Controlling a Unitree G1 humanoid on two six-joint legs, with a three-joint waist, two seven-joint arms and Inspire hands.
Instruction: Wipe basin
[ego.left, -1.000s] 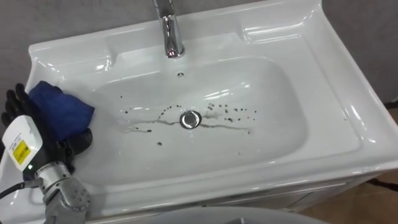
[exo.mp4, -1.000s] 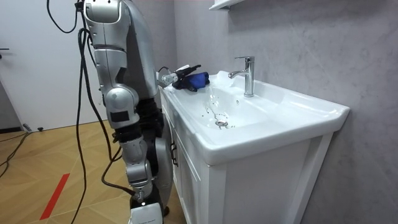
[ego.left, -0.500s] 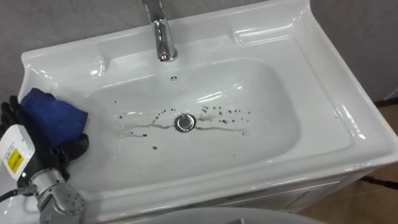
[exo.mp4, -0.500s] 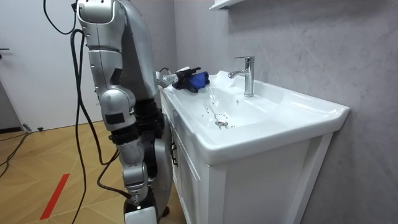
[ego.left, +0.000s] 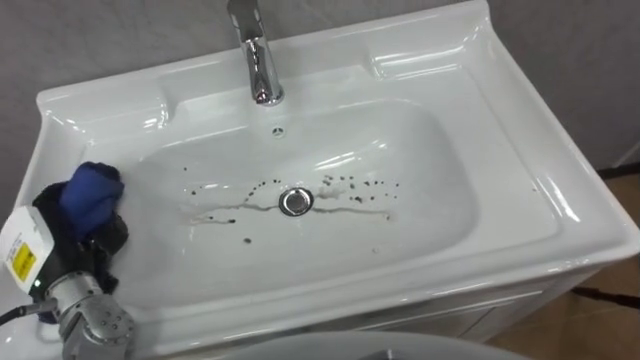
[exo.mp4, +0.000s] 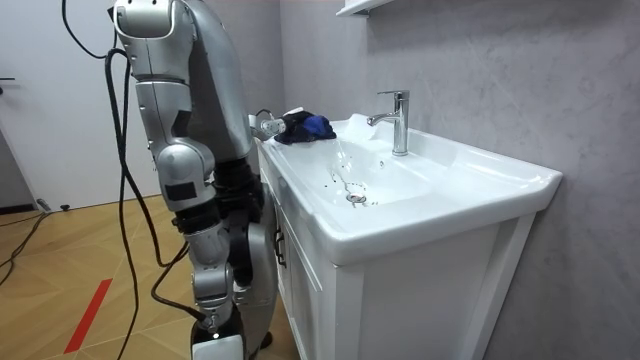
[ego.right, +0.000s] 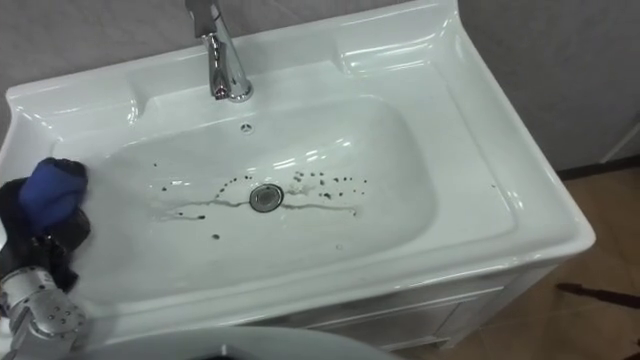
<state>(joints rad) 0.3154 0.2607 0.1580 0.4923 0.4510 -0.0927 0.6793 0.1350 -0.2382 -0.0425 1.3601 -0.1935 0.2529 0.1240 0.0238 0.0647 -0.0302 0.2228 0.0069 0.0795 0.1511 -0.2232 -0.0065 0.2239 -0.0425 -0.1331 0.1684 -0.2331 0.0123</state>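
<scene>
We're at the white basin, and the left hand sits on its left rim, dark fingers wrapped round a bunched blue cloth that bulges out above them. The dirt lies off to the hand's right and down the slope. There are dark specks scattered either side of the drain, and a thin grey streak runs through it. That mess stretches across the bowl, left to right, so we judge the coming wipe to be a sweep rightward along that line. It would begin at the streak's near end, the part closest to the cloth. The tap stands at the back rim, well apart from that path. The bowl looks glossy, slick and gently curved. In the room view we see the robot standing in front of a white cabinet, against a grey wall, on a wooden floor with a red strip.
</scene>
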